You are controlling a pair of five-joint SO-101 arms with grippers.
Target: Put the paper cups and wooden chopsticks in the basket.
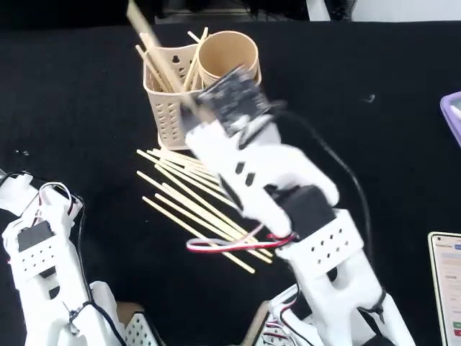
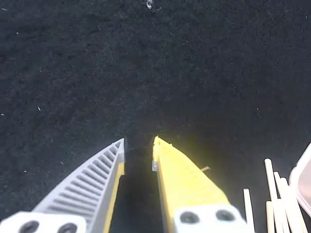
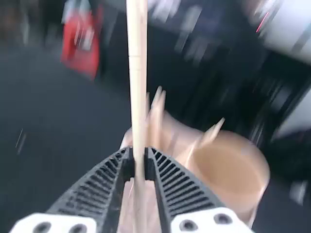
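Note:
A cream perforated basket (image 1: 167,108) stands at the back of the black table, holding a paper cup (image 1: 228,56) and several chopsticks. My right gripper (image 3: 138,156) is shut on a wooden chopstick (image 3: 136,82) and sits just above the basket (image 3: 160,131), beside the cup (image 3: 228,170). In the high view this held chopstick (image 1: 160,56) slants up over the basket. Several loose chopsticks (image 1: 194,205) lie on the table in front of the basket. My left gripper (image 2: 138,144) is low at the near left, slightly open and holding nothing, with chopstick ends (image 2: 274,194) beside it.
The right arm's white body (image 1: 288,209) stretches over part of the loose chopsticks. A purple object (image 1: 452,112) sits at the right edge and a screen (image 1: 448,285) at the lower right. The left arm (image 1: 43,267) rests at the near left.

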